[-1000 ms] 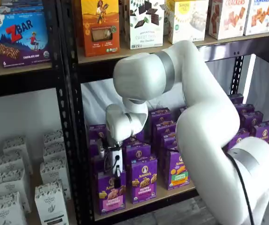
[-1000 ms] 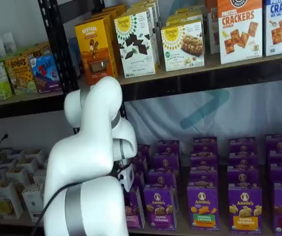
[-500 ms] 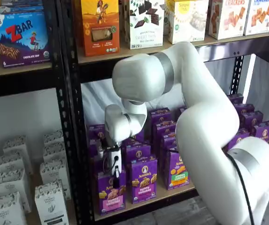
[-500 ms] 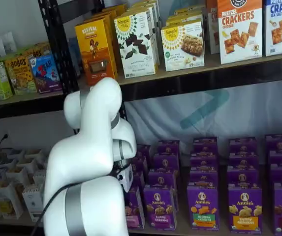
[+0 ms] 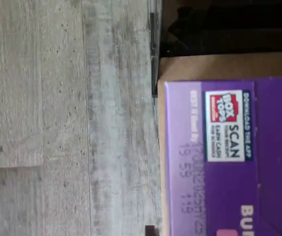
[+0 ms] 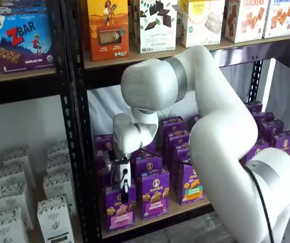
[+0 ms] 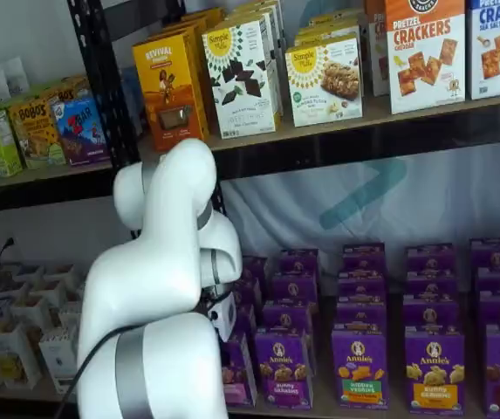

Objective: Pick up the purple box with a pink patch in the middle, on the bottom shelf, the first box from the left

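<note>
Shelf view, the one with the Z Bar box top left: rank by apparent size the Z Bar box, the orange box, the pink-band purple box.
Largest to smallest:
1. Z Bar box
2. orange box, close behind and cropped, so unsure
3. purple box, partly hidden by the tool

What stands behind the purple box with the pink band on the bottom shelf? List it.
Behind the purple box, a row of more purple cartons runs back along the bottom shelf. The tool and arm cover the middle of that row, so its count is unclear.
</note>
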{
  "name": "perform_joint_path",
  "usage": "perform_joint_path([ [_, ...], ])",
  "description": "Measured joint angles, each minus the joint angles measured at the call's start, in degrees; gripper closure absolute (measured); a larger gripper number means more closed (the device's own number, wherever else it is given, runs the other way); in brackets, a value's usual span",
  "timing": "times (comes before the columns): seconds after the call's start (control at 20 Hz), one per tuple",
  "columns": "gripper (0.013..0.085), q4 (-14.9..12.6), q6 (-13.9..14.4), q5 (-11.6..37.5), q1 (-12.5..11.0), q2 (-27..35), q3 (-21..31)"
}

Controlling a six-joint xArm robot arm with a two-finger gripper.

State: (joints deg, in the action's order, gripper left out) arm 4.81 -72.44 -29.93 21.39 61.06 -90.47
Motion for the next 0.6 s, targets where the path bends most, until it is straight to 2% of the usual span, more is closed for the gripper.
perform_joint_path([
  [0.05,0.049,0.13,-0.14,-0.15,-0.03,0.06,-0.12],
  [0.15,0.057,0.48,-0.48,-0.41,-0.09,0.12,-0.3],
  [0.2,0.057,0.56,-0.58,-0.48,-0.12,0.13,-0.35],
  [0.35,0.065,0.77,-0.86,-0.66,-0.23,0.06,-0.31],
  [0.6,0.065,1.07,-1.41,0.33,-0.48,-0.49,0.63],
])
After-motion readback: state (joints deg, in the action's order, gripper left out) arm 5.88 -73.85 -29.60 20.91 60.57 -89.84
